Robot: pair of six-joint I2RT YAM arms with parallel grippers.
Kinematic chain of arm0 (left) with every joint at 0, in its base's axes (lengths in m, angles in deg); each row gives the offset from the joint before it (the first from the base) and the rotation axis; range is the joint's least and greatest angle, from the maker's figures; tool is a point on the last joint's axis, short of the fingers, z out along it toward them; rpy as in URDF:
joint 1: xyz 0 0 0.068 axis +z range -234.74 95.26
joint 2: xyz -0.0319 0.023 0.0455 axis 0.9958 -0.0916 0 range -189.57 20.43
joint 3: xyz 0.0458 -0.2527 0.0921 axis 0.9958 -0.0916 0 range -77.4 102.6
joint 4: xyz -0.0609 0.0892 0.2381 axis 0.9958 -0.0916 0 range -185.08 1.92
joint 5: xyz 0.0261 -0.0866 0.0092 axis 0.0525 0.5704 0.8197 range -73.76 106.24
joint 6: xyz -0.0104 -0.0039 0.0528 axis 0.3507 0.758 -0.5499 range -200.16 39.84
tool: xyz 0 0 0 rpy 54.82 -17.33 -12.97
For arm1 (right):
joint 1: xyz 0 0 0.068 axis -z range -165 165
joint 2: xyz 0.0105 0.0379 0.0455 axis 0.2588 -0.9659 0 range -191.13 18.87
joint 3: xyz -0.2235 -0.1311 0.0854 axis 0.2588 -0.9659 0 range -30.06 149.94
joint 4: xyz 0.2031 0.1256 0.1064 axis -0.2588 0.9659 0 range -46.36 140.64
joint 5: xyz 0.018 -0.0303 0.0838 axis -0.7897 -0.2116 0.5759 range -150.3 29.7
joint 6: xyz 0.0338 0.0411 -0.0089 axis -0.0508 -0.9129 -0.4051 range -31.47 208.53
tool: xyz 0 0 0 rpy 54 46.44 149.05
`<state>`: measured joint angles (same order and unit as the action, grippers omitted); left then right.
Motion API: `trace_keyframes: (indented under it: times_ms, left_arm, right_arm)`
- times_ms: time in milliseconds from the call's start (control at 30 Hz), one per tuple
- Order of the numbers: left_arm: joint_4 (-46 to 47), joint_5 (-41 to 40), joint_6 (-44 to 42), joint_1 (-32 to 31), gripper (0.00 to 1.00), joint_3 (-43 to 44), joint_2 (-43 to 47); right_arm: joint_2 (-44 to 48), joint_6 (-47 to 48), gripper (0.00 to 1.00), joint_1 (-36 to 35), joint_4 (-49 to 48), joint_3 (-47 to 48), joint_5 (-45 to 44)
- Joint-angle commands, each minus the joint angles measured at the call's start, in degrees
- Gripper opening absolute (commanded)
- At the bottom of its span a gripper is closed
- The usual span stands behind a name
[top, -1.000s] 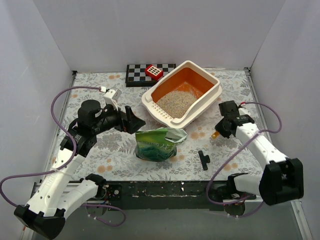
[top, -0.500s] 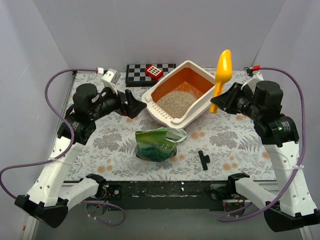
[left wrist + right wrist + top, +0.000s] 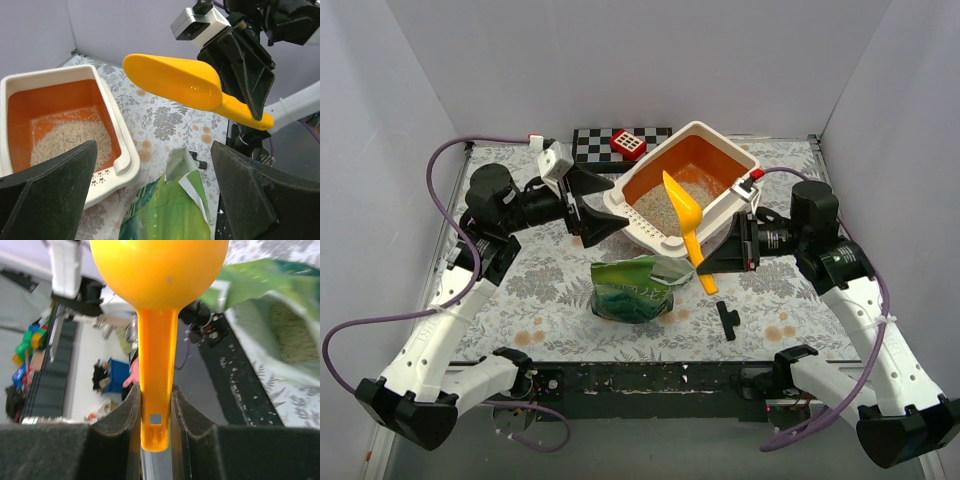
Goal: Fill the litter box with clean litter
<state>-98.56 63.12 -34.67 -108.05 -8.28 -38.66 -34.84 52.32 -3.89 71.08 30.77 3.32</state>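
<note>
The litter box (image 3: 745,172) stands tilted at the back centre, with clean litter (image 3: 668,205) in its near half. It also shows in the left wrist view (image 3: 119,150) with its litter (image 3: 67,142). My right gripper (image 3: 708,264) is shut on the handle of the orange-yellow scoop (image 3: 682,212). It holds the scoop in the air between the box's slotted edge and the green bag (image 3: 635,288). In the right wrist view my right gripper (image 3: 156,425) clamps the scoop's handle (image 3: 156,365). My left gripper (image 3: 604,207) is open and empty beside the box's left corner.
A black-and-white checkerboard (image 3: 600,148) with a red block (image 3: 628,144) on it lies behind the box. A small black T-shaped part (image 3: 727,318) lies on the floral cloth at the front right. The open bag (image 3: 170,210) shows granules inside (image 3: 290,330). White walls enclose three sides.
My right arm lifted the scoop from the right of the table, raised it high, then swung it down and left over the box's near edge. My left gripper moved right, closer to the box.
</note>
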Motion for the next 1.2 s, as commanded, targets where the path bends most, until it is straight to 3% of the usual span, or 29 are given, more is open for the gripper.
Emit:
trace_keyframes:
  times_ms: [0, 300, 1167]
  left_arm:
    - [9.9, 9.9, -3.1, 0.3, 0.98, -2.5, 2.0]
    - [18.9, 20.1, -4.8, 0.3, 0.98, -6.0, 3.0]
    - [31.2, 24.1, 3.6, 0.3, 0.98, -4.9, -1.0]
  right_arm:
    - [4.1, -3.8, 0.01, -2.5, -9.8, -0.6, 10.8]
    - [7.4, -9.1, 0.01, -5.4, -14.8, -4.8, 12.5]
    - [2.4, -11.7, 0.01, -18.7, -22.9, -6.0, 4.2]
